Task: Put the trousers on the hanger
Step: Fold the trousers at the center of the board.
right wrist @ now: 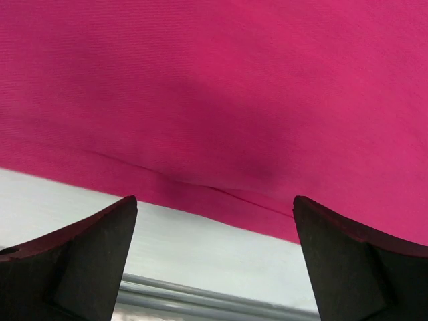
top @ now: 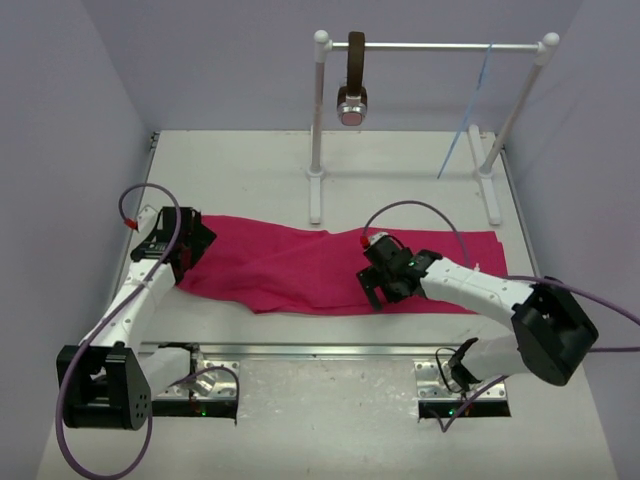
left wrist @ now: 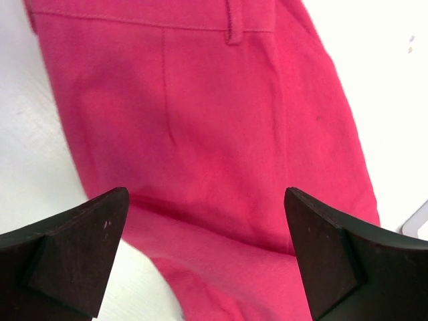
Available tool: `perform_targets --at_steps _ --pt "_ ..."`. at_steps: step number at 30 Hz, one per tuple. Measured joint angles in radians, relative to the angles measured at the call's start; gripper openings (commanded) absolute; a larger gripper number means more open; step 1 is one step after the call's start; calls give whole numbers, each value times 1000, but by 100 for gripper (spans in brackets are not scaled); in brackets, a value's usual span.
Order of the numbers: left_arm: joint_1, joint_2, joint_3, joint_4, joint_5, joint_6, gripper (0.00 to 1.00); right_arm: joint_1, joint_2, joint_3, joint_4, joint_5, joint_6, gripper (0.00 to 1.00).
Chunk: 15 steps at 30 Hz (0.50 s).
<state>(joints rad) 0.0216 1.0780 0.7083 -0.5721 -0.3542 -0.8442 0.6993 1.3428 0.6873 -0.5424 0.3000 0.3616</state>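
Dark fingers (left wrist: 73,254) of the left gripper (left wrist: 206,200) fill the bottom of its wrist view, spread wide with nothing between them. They hang just above the trousers (left wrist: 221,120) at the waist end, where a belt loop and waistband seam show. The right gripper (right wrist: 214,204) is likewise agape and holds nothing. It is poised over the near edge of the trousers (right wrist: 221,87), where the pink cloth gives way to bare table.

From above, the trousers (top: 290,265) lie flat and stretched sideways across the table (top: 230,170). The left gripper (top: 185,240) is at their left end and the right gripper (top: 380,280) is at their near edge, right of the middle. Well beyond the far edge of the trousers stands a white garment rail (top: 450,45). The pale blue hanger (top: 468,118) hangs from it, beyond the right part of the trousers, seen edge-on as a thin slanted line. A brown strap (top: 355,60) with a round metal end dangles from the same rail, beyond the middle of the trousers.

By my reading the task has barely begun: no cloth is pinched or lifted, and the hanger is untouched on the rail. Grasping the trousers, raising them, carrying them to the hanger and draping them over its bar all remain.
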Motion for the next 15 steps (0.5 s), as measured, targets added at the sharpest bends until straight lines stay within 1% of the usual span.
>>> perform_targets --at_steps 2,4,7,11,15 --pt "0 -21 -1 -30 -5 -7 100 86 37 -1 48 -8 13 99" --pt "0 -44 -9 -49 -5 -15 100 139 64 1 107 -21 16 99" --pt "0 -67 -49 -57 -1 -63 100 191 111 8 176 3 33 99" --pt "0 -38 -146 -38 49 -123 100 189 144 8 248 10 58 99" --pt "0 103 -177 13 137 -164 100 169 183 24 300 -2 65 98"
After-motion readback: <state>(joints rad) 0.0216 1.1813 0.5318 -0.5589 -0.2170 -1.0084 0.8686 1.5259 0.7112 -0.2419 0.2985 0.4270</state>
